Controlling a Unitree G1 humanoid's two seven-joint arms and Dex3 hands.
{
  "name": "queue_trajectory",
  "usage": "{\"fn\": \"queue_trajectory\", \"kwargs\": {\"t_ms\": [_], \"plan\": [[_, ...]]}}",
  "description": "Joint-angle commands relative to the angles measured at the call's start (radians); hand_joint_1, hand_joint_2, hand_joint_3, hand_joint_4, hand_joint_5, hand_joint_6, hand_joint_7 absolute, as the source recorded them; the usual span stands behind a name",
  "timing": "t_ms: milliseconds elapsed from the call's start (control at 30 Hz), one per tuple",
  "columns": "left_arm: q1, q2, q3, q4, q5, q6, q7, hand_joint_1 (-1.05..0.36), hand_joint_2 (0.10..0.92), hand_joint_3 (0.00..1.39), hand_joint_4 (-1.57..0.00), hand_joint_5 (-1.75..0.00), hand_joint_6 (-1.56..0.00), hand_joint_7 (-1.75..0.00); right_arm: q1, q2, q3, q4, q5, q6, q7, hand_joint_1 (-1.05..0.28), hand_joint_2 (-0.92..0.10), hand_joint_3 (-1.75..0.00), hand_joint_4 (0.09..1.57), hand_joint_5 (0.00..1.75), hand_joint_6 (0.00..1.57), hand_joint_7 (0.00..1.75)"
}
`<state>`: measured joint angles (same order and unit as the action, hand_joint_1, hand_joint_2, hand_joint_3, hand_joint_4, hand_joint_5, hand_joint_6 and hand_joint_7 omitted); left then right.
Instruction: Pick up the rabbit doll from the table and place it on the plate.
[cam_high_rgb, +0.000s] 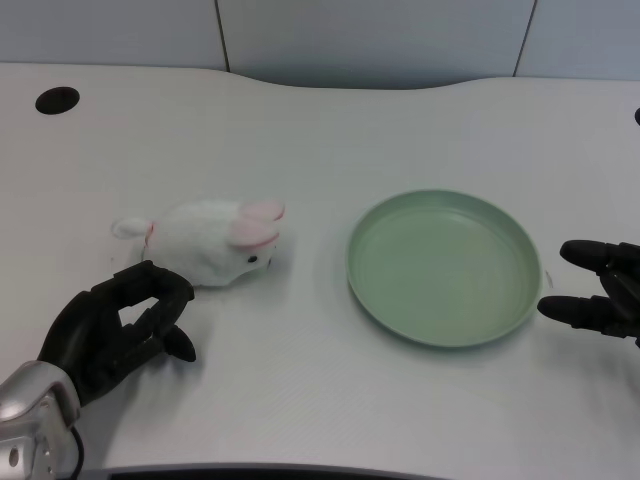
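Fluffy white rabbit doll (213, 241), round green plate (443, 266)

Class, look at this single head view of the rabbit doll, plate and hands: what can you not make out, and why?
- Left hand: whether its fingers touch the rabbit doll; one view only.
- Doll's near underside: hidden by its own body.
- Right hand: cut off by the right edge.
- Green plate: its underside, hidden against the table.

Left hand (120, 330) (empty) beside rabbit doll (215, 242), plate (443, 266) apart.
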<state>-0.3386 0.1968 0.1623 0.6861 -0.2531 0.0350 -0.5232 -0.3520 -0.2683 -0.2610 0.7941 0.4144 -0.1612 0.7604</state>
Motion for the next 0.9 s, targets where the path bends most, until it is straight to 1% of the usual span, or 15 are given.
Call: {"fn": "queue_trajectory", "kwargs": {"t_ms": [33, 100, 133, 167, 233, 267, 300, 367, 467, 533, 567, 600, 700, 800, 900], "plan": [[0.007, 0.011, 0.004, -0.001, 0.001, 0.008, 0.001, -0.48, 0.921, 0.42, -0.55, -1.75, -0.43, -1.53, -0.017, -0.013, -0.031, 0.018, 0.033, 0.042, 0.036, -0.40, -0.92, -0.17, 1.00, 0.00, 0.87, 0.00], [0.007, 0.010, 0.005, -0.003, 0.000, 0.011, 0.002, -0.48, 0.921, 0.42, -0.55, -1.75, -0.44, -1.52, -0.021, -0.014, -0.038, 0.022, 0.033, 0.053, 0.041, -0.40, -0.92, -0.17, 1.00, 0.01, 0.87, 0.00], [0.007, 0.011, 0.004, -0.003, 0.002, 0.008, 0.002, -0.48, 0.921, 0.42, -0.55, -1.75, -0.44, -1.51, -0.026, -0.014, -0.048, 0.028, 0.047, 0.079, 0.048, -0.40, -0.92, -0.17, 1.00, 0.01, 0.87, 0.00], [0.007, 0.011, 0.003, -0.002, 0.003, 0.006, 0.002, -0.48, 0.921, 0.42, -0.55, -1.75, -0.44, -1.51, -0.031, -0.014, -0.056, 0.032, 0.056, 0.099, 0.053, -0.40, -0.92, -0.16, 1.01, 0.01, 0.86, 0.00], [0.005, 0.010, 0.003, -0.001, 0.004, 0.005, 0.004, -0.48, 0.921, 0.42, -0.55, -1.75, -0.44, -1.51, -0.043, -0.015, -0.080, 0.043, 0.083, 0.153, 0.067, -0.39, -0.92, -0.16, 1.01, 0.01, 0.85, 0.00], [0.005, 0.010, 0.003, -0.001, 0.004, 0.006, 0.004, -0.48, 0.921, 0.42, -0.55, -1.75, -0.45, -1.51, -0.045, -0.015, -0.086, 0.045, 0.088, 0.167, 0.071, -0.39, -0.92, -0.16, 1.01, 0.01, 0.84, 0.00], [0.004, 0.011, 0.002, -0.003, 0.005, 0.013, 0.007, -0.48, 0.921, 0.42, -0.55, -1.75, -0.45, -1.51, -0.052, -0.017, -0.097, 0.055, 0.101, 0.188, 0.084, -0.39, -0.92, -0.15, 1.01, 0.01, 0.83, 0.00], [0.003, 0.011, 0.002, -0.008, 0.006, 0.022, 0.012, -0.48, 0.921, 0.42, -0.55, -1.75, -0.45, -1.51, -0.061, -0.020, -0.114, 0.067, 0.118, 0.226, 0.098, -0.40, -0.92, -0.11, 0.99, 0.00, 0.81, 0.00], [0.005, 0.010, 0.002, -0.011, 0.006, 0.022, 0.012, -0.47, 0.921, 0.42, -0.55, -1.75, -0.45, -1.51, -0.067, -0.019, -0.131, 0.071, 0.131, 0.258, 0.101, -0.39, -0.92, -0.09, 0.99, 0.01, 0.82, 0.00], [0.004, 0.011, 0.002, -0.009, 0.007, 0.019, 0.009, -0.47, 0.921, 0.43, -0.55, -1.75, -0.44, -1.51, -0.071, -0.018, -0.144, 0.073, 0.138, 0.281, 0.096, -0.38, -0.92, -0.10, 0.99, 0.01, 0.82, 0.01], [0.004, 0.011, 0.002, -0.008, 0.007, 0.018, 0.010, -0.47, 0.921, 0.43, -0.55, -1.75, -0.44, -1.51, -0.072, -0.017, -0.148, 0.072, 0.139, 0.288, 0.094, -0.38, -0.92, -0.11, 0.99, 0.01, 0.83, 0.01], [0.003, 0.012, 0.002, -0.007, 0.007, 0.018, 0.009, -0.47, 0.921, 0.43, -0.55, -1.75, -0.44, -1.50, -0.073, -0.018, -0.150, 0.074, 0.140, 0.293, 0.098, -0.37, -0.92, -0.12, 0.99, 0.01, 0.83, 0.01], [0.003, 0.011, 0.003, -0.007, 0.006, 0.019, 0.008, -0.47, 0.921, 0.43, -0.55, -1.75, -0.44, -1.51, -0.074, -0.020, -0.153, 0.075, 0.138, 0.299, 0.104, -0.36, -0.92, -0.14, 0.99, 0.01, 0.83, 0.01], [0.007, 0.011, 0.004, -0.013, 0.005, 0.017, 0.009, -0.47, 0.921, 0.43, -0.55, -1.75, -0.44, -1.51, -0.068, -0.018, -0.152, 0.067, 0.134, 0.297, 0.104, -0.36, -0.92, -0.14, 0.99, 0.00, 0.84, 0.01], [0.011, 0.011, 0.005, -0.017, 0.004, 0.009, 0.006, -0.47, 0.921, 0.43, -0.55, -1.75, -0.44, -1.52, -0.062, -0.015, -0.149, 0.055, 0.128, 0.292, 0.098, -0.37, -0.92, -0.14, 0.99, 0.00, 0.85, 0.01]]}}
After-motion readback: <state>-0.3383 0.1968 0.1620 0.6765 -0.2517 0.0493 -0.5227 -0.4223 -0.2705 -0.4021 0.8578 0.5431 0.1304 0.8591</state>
